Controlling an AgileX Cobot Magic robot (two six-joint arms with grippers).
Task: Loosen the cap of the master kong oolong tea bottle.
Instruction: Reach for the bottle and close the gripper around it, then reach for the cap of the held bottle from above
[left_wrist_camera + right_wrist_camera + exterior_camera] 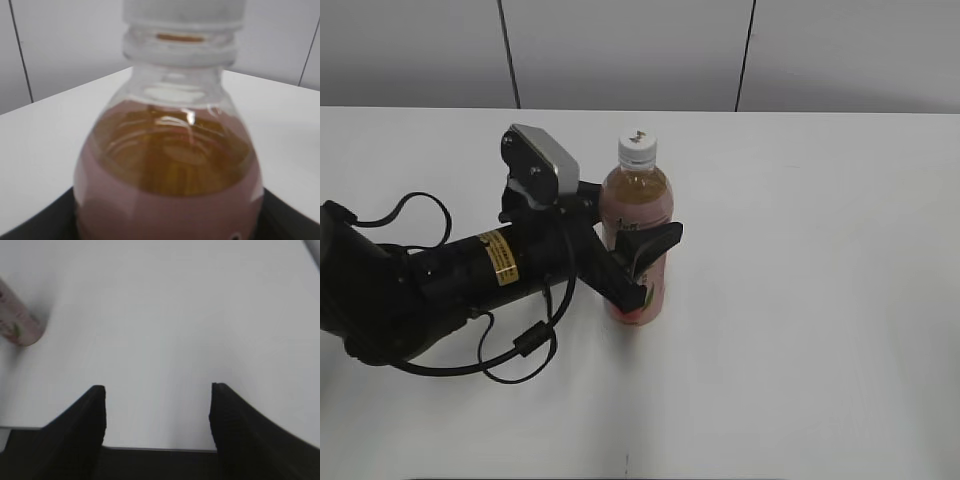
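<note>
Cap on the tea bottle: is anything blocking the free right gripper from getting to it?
Nothing visible. The cap sits clear above the left gripper, which clamps the bottle lower down, at the label. The right gripper hangs open over bare table.

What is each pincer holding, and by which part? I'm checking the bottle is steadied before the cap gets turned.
The left pincer grips the Master Kong oolong tea bottle around its labelled body, below the cap. The right pincer is open, holding nothing.
</note>
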